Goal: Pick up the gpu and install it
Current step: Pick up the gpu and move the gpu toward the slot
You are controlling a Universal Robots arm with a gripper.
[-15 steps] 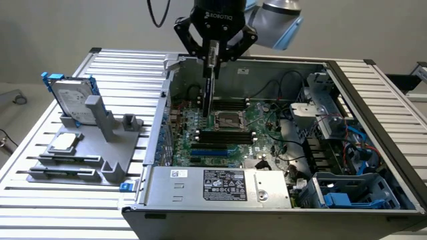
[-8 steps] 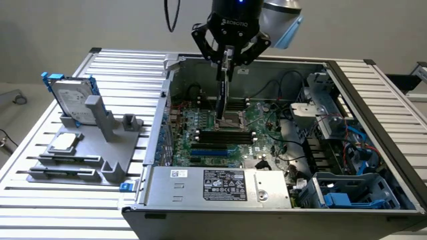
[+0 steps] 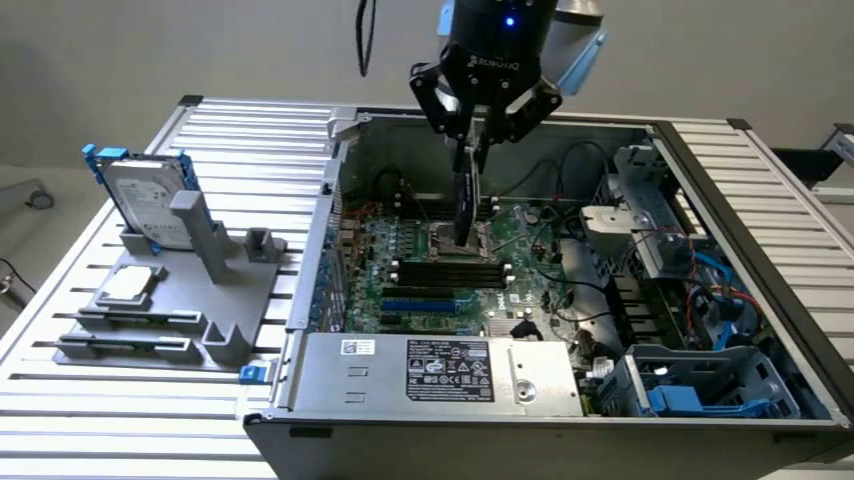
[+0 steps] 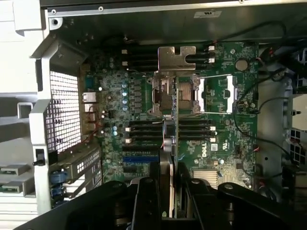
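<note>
On the exterior view's left, a grey stand (image 3: pixel 200 300) on the slatted table (image 3: pixel 80 420) carries a silver hard drive (image 3: pixel 140 195) with blue rails and a small square chip (image 3: pixel 130 283), both well apart from the work. Further right the open computer case (image 3: pixel 747 200) lies on its side with the motherboard (image 3: pixel 534 270) exposed. Above it the gripper (image 3: pixel 474 130) is clamped narrowly on the gpu (image 3: pixel 465 200), which hangs upright and edge-on over the processor socket (image 3: pixel 447 238), clear of the board as far as I can tell. In the wrist view the fingers (image 4: pixel 152 191) pinch the card's (image 4: pixel 175 124) two faces, and its silver bracket (image 4: pixel 176 57) sits at the end farthest from them. The blue slot lies beyond the black memory slots from the socket, toward the power supply (image 3: pixel 447 370). This looks like the carry-and-align stage, with seating not yet done. Doing it well means holding the card plumb, lining its edge up parallel with the slot, and trusting a firm pinch, since a thin board can pivot between the pads. On the right, loose cables (image 3: pixel 587 160) and the blue drive cage (image 3: pixel 707 385) crowd the bay, so snagging is the risk there.
</note>
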